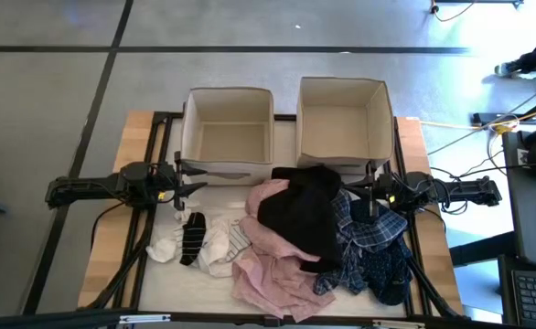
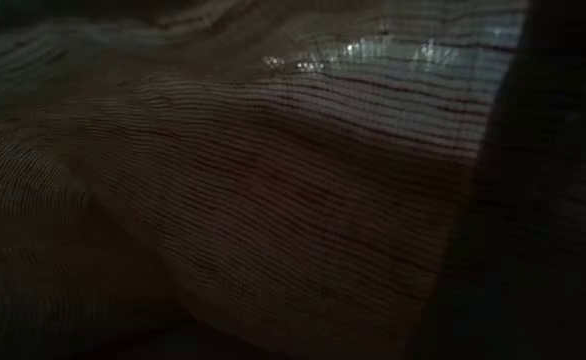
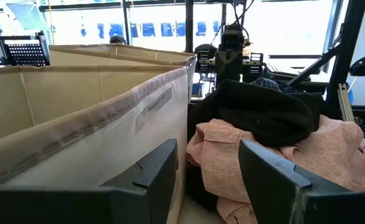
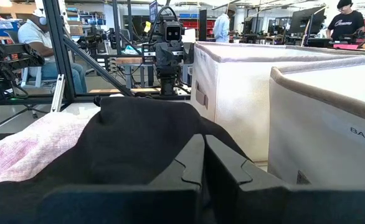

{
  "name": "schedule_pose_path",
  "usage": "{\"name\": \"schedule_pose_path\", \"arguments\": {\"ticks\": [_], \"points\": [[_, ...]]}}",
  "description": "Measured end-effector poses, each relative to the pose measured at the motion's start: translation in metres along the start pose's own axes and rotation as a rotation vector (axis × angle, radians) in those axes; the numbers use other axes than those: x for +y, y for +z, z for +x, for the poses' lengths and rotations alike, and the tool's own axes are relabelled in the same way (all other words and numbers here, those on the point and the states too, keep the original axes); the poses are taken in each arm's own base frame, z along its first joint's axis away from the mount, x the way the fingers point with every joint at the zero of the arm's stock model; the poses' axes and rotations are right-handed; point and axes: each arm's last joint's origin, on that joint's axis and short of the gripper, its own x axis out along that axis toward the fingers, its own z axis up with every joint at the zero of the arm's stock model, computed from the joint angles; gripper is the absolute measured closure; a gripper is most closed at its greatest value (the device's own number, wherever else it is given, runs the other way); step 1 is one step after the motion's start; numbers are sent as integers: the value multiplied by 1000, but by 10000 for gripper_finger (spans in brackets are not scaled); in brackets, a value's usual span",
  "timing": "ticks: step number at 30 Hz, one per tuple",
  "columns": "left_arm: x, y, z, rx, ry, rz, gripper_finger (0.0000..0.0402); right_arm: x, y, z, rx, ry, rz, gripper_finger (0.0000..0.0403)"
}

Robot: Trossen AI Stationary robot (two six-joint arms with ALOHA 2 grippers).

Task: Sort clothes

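Heaped across the near middle and right of the wooden worktop [image 1: 135,128]: a crumpled black fabric garment [image 1: 303,212] on top, draped over a wrinkled pale pink fabric garment [image 1: 266,265] that spreads toward the front edge. Beside these on the right, a blue plaid fabric garment [image 1: 370,228], and nearer the front a dark navy patterned garment [image 1: 385,272]. To the left of the heap, lying flat on the worktop, small white socks [image 1: 215,247] and a black-striped sock [image 1: 192,236] among them. Behind the heap, side by side and open at the top, two beige fabric boxes: the left box [image 1: 229,134] and the right box [image 1: 342,123], nothing visible inside from above. Left claw [image 1: 195,179] just in front of the left box, pointing toward the heap, fingers spread apart and grasping nothing; seen past them in the left wrist view, the box wall [image 3: 89,124] on one side and the pink garment [image 3: 232,149] with the black garment [image 3: 263,112] on the other. Right claw [image 1: 350,189] at the right edge of the black garment, in front of the right box, fingers pressed together in the right wrist view [image 4: 203,163] with no cloth visibly pinched between them. Low view wholly filled by dim striped fabric [image 2: 273,200] close to the lens.
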Motion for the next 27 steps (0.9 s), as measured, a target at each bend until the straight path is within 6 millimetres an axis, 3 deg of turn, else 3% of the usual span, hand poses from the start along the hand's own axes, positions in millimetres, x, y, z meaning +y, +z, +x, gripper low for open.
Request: {"name": "schedule_pose_path", "arguments": {"ticks": [27], "points": [[0,1,0,-12,2,-4,237,0,0,0,0,0,0,386]]}}
